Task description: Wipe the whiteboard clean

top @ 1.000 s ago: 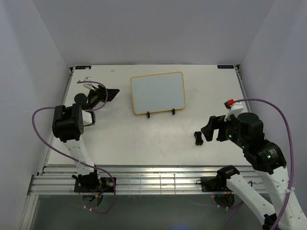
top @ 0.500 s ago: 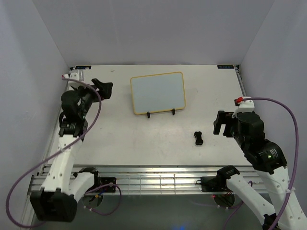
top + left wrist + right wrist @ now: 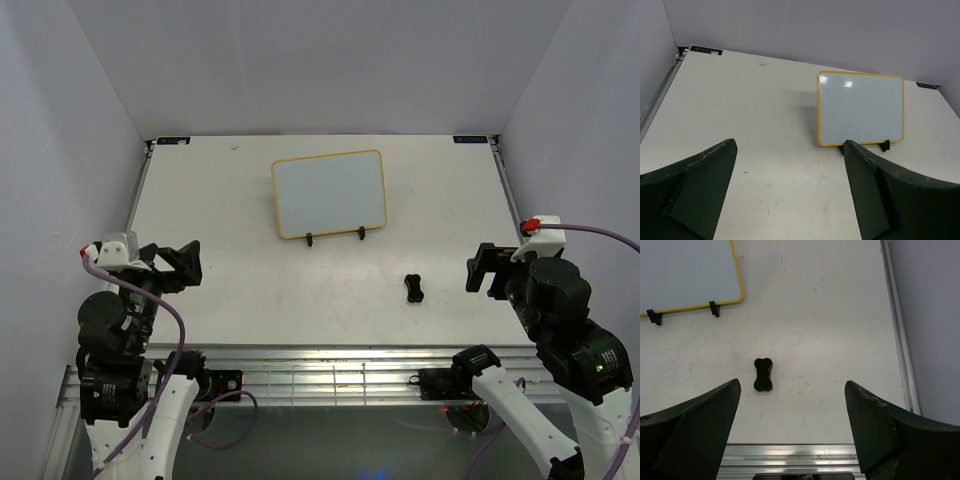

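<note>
Top external, whiteboard [image 3: 329, 193] facing the arms (long axis left-right), left gripper [image 3: 187, 264], right gripper [image 3: 483, 272] both spread, empty

Whiteboard [image 3: 329, 193]: yellow frame, plain white face. Eraser [image 3: 413, 288]: black. Table [image 3: 230, 270]: white.

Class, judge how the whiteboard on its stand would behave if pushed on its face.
The whiteboard sits in a thin black stand, so a firm push would probably tip or slide it. Its flat framed panel looks stiff, unlikely to flex. The glossy face, showing glare, is probably slippery.
</note>
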Robot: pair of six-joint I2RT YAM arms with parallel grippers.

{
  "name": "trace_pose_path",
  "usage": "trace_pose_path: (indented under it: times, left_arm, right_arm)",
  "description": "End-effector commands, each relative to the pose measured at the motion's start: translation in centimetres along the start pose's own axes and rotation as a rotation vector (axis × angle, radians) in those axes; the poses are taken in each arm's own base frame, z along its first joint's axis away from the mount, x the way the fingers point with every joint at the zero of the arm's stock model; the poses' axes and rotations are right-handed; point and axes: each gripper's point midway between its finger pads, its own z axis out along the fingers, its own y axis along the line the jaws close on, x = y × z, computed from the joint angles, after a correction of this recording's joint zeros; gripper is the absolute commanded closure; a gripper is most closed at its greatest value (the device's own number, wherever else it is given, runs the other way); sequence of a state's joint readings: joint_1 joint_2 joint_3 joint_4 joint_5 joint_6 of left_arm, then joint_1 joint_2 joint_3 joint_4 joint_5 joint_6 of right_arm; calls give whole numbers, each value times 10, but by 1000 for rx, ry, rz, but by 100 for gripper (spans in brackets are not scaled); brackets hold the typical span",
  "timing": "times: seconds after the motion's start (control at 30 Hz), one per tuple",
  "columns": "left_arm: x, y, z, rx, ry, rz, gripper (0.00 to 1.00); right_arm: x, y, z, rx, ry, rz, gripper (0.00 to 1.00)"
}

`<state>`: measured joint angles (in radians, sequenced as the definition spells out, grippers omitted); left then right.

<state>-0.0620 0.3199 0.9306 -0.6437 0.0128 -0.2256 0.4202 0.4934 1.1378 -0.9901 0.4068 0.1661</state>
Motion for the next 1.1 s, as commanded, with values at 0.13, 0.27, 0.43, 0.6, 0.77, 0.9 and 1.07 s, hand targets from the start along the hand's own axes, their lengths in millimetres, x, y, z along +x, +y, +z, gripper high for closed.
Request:
trace_pose_path:
  times: [0.13, 0.27, 0.43, 0.6, 0.77, 0.9, 1.07]
  left_arm:
    - [27, 16, -9, -86, 166, 39, 2]
    - [27, 20, -10, -113, 159, 9, 2]
    - [31, 19, -7, -113, 166, -10, 2]
    - [31, 17, -8, -102, 164, -13, 2]
    - [31, 11, -9, -66, 165, -16, 2]
    - [34, 6, -9, -41, 172, -34, 2]
    - [32, 5, -9, -32, 167, -27, 2]
  right_arm:
    - [-4, -13, -12, 39, -32, -20, 10]
    - [-1, -11, -10, 26, -40, -18, 10]
    - [1, -7, -9, 10, -32, -19, 10]
    - [3, -5, -8, -2, -38, -15, 10]
    - [3, -4, -7, -4, -39, -15, 10]
    - [3, -3, -7, -11, -37, -15, 10]
    - [4, 2, -7, -42, -29, -14, 10]
